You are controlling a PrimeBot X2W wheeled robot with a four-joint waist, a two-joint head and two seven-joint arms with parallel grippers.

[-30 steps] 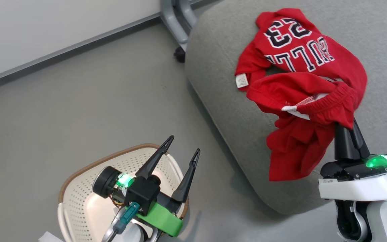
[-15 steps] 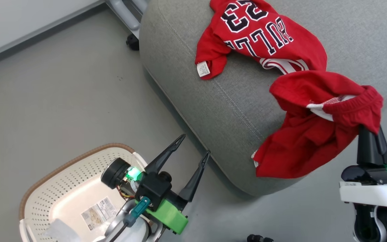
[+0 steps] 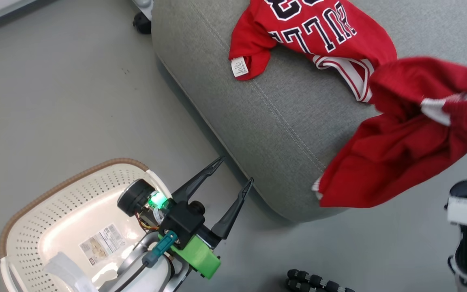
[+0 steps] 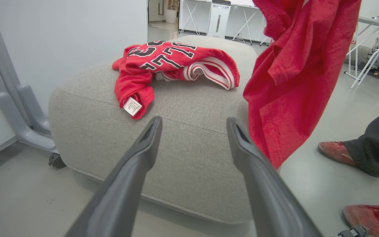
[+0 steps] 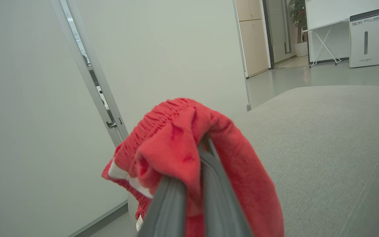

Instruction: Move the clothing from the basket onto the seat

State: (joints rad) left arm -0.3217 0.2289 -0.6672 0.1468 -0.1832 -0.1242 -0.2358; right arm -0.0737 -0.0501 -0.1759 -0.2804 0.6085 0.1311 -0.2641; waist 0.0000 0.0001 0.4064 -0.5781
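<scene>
The red jersey [image 3: 318, 28] with black-and-white lettering lies crumpled on the grey seat [image 3: 258, 121], also seen as the jersey [image 4: 173, 61] on the seat [image 4: 183, 138]. The plain red garment [image 3: 399, 154] with white trim hangs in the air over the seat's near right corner, my right gripper [image 5: 197, 154] shut on its elastic band. It drapes at the right in the left wrist view as the plain garment [image 4: 291, 82]. My left gripper [image 3: 233, 172] stands open with nothing in it, above the floor between the cream basket [image 3: 55, 194] and the seat. The basket holds no clothing.
A label sticker [image 3: 101, 243] lies on the basket floor. A person's red shoes [image 4: 336, 153] and dark trouser legs stand right of the seat. A grey wheeled frame [image 4: 21, 121] stands left of the seat by the wall. A black ribbed object [image 3: 314, 282] lies on the floor.
The head camera has swung, shifting the whole picture. My right gripper has carried the plain red garment further right and higher, off the jersey. My left gripper stays open.
</scene>
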